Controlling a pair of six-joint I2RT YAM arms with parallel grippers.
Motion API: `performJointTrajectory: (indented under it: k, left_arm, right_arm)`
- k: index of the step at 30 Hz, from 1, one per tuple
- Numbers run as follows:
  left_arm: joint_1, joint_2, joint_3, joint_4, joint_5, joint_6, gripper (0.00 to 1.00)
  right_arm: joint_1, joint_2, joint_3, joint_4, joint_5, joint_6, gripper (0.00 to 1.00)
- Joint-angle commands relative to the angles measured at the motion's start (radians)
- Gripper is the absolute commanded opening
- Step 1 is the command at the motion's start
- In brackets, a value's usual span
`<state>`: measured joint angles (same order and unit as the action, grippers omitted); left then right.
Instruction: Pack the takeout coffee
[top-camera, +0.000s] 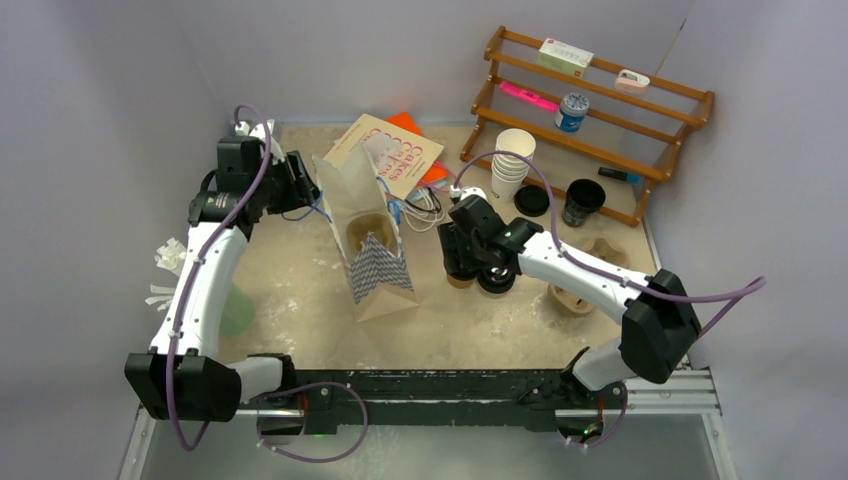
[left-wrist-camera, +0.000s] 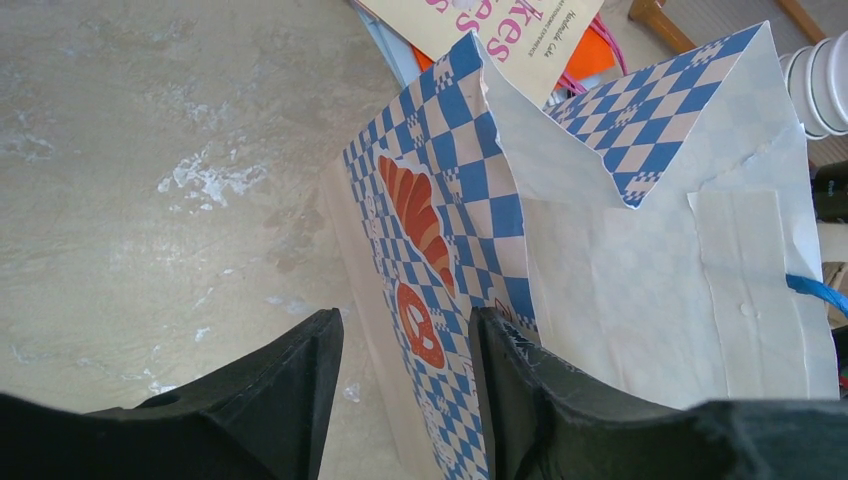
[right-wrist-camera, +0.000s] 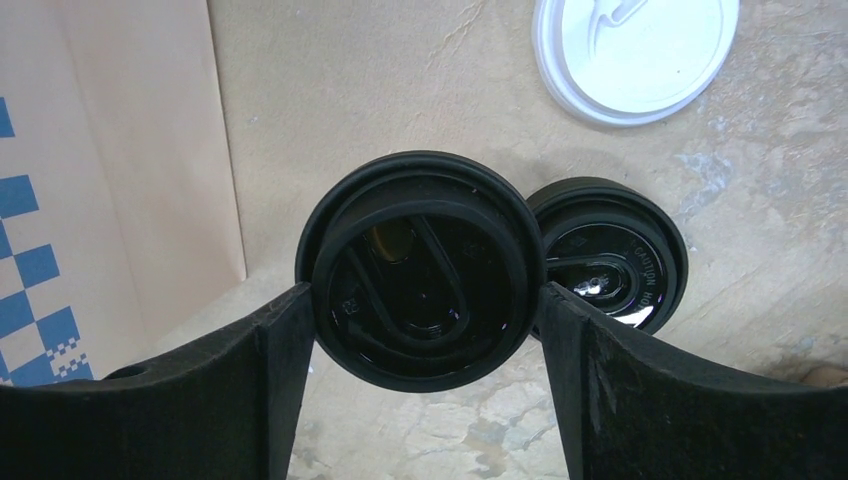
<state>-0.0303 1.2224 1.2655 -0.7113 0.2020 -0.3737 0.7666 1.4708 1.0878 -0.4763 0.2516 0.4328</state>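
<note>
In the right wrist view a coffee cup with a black lid (right-wrist-camera: 420, 270) sits between my right gripper's (right-wrist-camera: 425, 295) fingers, and both fingers touch the lid's rim. A loose black lid lies just behind it to the right. A white lid (right-wrist-camera: 635, 50) shows farther off. From above, the right gripper (top-camera: 480, 262) hangs over this cup, right of the blue-checked paper bag (top-camera: 375, 250). My left gripper (left-wrist-camera: 405, 325) is open and outside the bag's (left-wrist-camera: 600, 250) side wall near its top. A gap shows beside its left finger (left-wrist-camera: 290, 390).
A tall stack of lidless white cups (top-camera: 513, 160), a loose black lid (top-camera: 531, 200) and an open black cup (top-camera: 582, 200) stand before the wooden rack (top-camera: 600, 110). A brown cardboard carrier (top-camera: 590, 275) lies at right. A book (top-camera: 390, 150) lies behind the bag.
</note>
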Motion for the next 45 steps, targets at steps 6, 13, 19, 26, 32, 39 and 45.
performJointTrajectory:
  k: [6, 13, 19, 26, 32, 39, 45]
  left_arm:
    - [0.007, -0.024, 0.004, 0.038, 0.016, 0.021, 0.43]
    - [0.007, -0.023, 0.004, 0.041, 0.037, 0.021, 0.24]
    - [0.007, -0.031, 0.020, 0.031, 0.058, 0.019, 0.00]
    - [0.006, -0.107, 0.019, 0.053, 0.142, -0.062, 0.00]
    - [0.004, -0.149, 0.000, 0.052, 0.198, -0.134, 0.00]
    - [0.004, -0.161, -0.018, 0.044, 0.180, -0.135, 0.00]
    - [0.004, -0.161, -0.019, 0.008, 0.155, -0.093, 0.00]
  right_arm:
    - [0.004, 0.004, 0.020, -0.007, 0.033, -0.008, 0.73]
    - [0.003, -0.014, 0.046, -0.036, 0.055, -0.014, 0.64]
    - [0.004, -0.136, 0.202, -0.135, 0.097, -0.057, 0.63]
    - [0.016, -0.215, 0.533, -0.276, 0.034, -0.106, 0.60]
    - [0.135, -0.064, 0.959, -0.410, 0.060, -0.148, 0.56]
    - [0.328, 0.213, 1.333, -0.461, 0.031, -0.162, 0.55]
    - [0.403, 0.303, 1.309, -0.390, 0.041, -0.126, 0.53]
